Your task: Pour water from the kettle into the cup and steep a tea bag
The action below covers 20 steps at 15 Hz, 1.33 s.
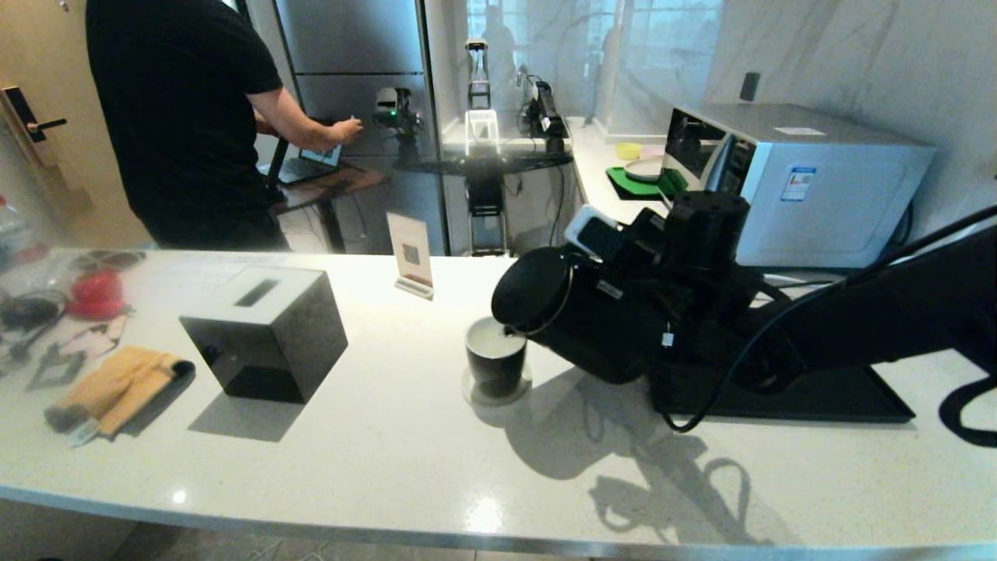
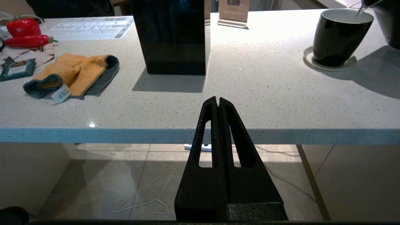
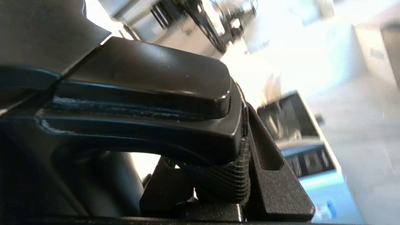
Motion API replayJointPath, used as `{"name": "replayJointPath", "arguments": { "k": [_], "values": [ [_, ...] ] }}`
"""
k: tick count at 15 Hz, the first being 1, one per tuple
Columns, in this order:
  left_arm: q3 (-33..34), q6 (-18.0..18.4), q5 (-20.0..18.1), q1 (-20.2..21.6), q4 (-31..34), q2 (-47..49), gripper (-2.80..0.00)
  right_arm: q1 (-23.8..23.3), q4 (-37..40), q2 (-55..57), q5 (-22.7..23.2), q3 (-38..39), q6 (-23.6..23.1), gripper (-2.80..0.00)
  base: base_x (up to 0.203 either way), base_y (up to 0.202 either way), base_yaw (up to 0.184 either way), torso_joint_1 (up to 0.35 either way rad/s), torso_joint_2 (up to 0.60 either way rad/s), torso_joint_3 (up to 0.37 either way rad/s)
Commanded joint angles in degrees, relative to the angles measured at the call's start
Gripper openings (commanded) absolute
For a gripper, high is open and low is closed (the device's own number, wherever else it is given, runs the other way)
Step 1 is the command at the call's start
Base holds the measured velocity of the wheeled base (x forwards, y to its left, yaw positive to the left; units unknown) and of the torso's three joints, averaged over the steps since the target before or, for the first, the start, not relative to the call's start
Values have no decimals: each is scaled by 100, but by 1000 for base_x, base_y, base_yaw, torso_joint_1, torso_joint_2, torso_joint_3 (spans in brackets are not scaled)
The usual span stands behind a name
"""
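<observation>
Head view first: the pale speckled stone counter (image 1: 389,460) runs along the near edge, and on it the small glossy black cup with a white inside (image 1: 496,358) sits on a round pale coaster (image 1: 475,393). The matte black electric kettle (image 1: 580,312) is tipped with its spout over the cup's rim. Left wrist view: left gripper (image 2: 217,100) hangs off the counter edge, fingers pressed together, holding nothing. Right wrist view: right gripper (image 3: 218,175) is clamped on the kettle's loop handle.

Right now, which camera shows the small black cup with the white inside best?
The left wrist view: the small black cup stands in full side profile on its pale coaster. The head view shows it smaller, beneath the tilted kettle's spout. The right wrist view misses it.
</observation>
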Motion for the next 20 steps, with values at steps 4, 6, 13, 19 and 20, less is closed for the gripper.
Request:
{"name": "replayJointPath", "arguments": {
  "k": [4,6,13,19,20],
  "values": [
    [1,1,0,1,-1,-2,-280,2,-50,7,11,-14,-121,-280,0,0,0,0,0,0],
    [1,1,0,1,-1,-2,-280,-6,-45,7,11,-36,-138,-280,0,0,0,0,0,0],
    [1,1,0,1,-1,-2,-280,2,16,16,19,-107,-280,-280,0,0,0,0,0,0],
    [1,1,0,1,-1,-2,-280,6,42,78,24,-155,-351,-280,0,0,0,0,0,0],
    [1,1,0,1,-1,-2,-280,2,42,78,44,-177,-428,-280,0,0,0,0,0,0]
  ]
}}
